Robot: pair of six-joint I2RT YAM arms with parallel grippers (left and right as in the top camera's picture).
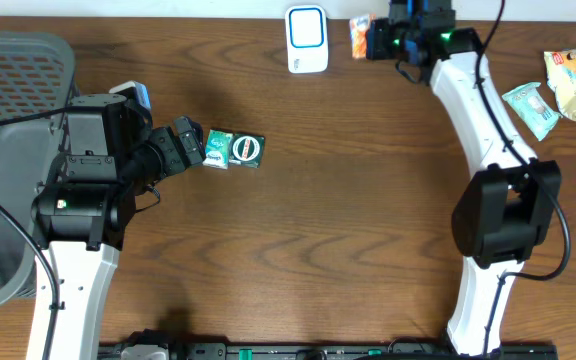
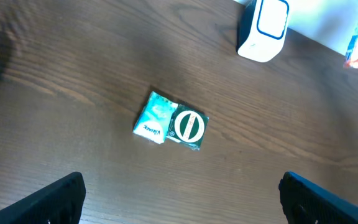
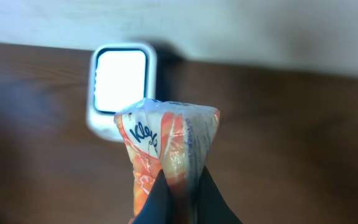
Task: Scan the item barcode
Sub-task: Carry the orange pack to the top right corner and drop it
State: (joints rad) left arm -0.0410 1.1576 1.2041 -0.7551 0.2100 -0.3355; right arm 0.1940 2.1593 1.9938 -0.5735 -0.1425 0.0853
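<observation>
The work surface is a table [image 1: 298, 230] finished in dark brown wood grain, by which nearly the whole overhead view is filled. Beyond its far edge, at 12 o'clock, a pale strip [image 1: 168, 6] is seen; whether this is wall or floor cannot be determined. A grey mesh basket [image 1: 13, 80] is located at the 9 to 10 o'clock edge. The scene is lit evenly and diffusely. Only soft shadows are cast, and a dull sheen is shown on the wood.
</observation>
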